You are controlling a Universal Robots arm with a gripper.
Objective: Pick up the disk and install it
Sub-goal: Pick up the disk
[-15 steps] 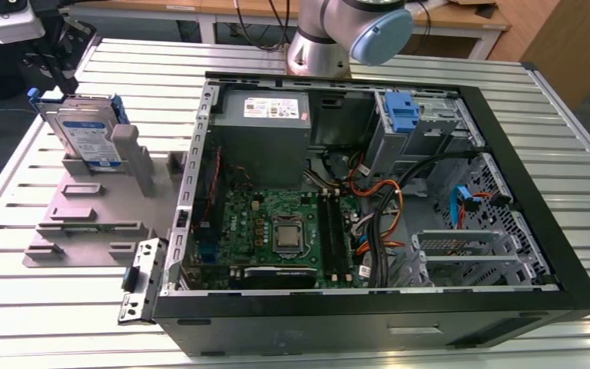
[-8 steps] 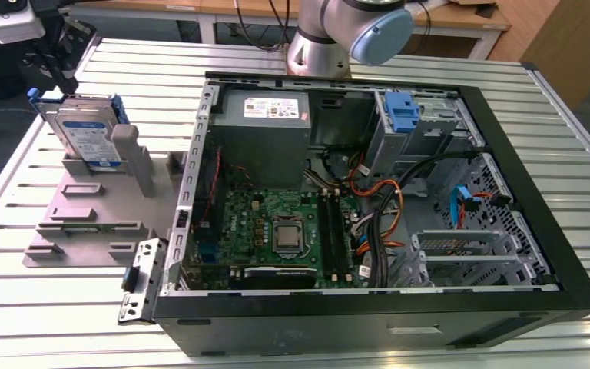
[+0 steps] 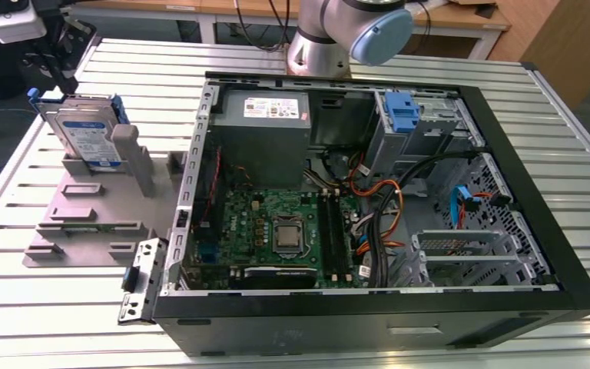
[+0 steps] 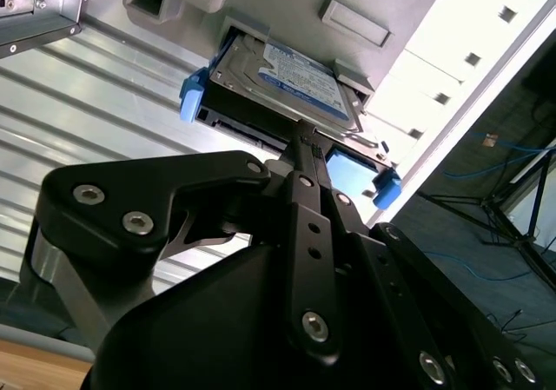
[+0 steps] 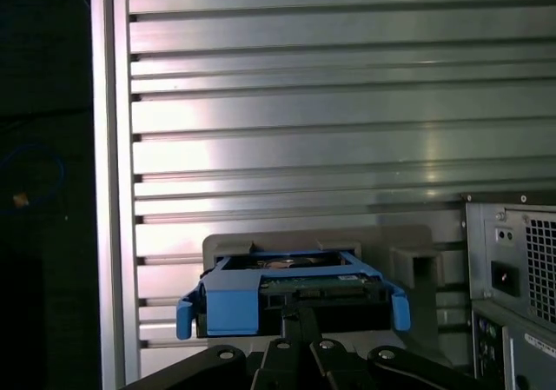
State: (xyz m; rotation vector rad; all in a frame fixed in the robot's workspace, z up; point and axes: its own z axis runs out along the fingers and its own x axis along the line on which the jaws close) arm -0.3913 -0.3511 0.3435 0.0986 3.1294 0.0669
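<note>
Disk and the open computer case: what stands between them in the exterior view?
In the exterior view, a grey upright post of the holder stands between the disk and the computer case.

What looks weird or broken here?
Nothing looks broken. The disk stands on edge in a grey holder on the table, outside the open computer case, where cables lie loose.

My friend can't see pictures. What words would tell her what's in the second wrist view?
The black gripper points its tip right at the edge of the disk, a silver drive with a blue-and-white label in a blue frame. The disk sits in a grey holder on a ribbed metal table.
</note>
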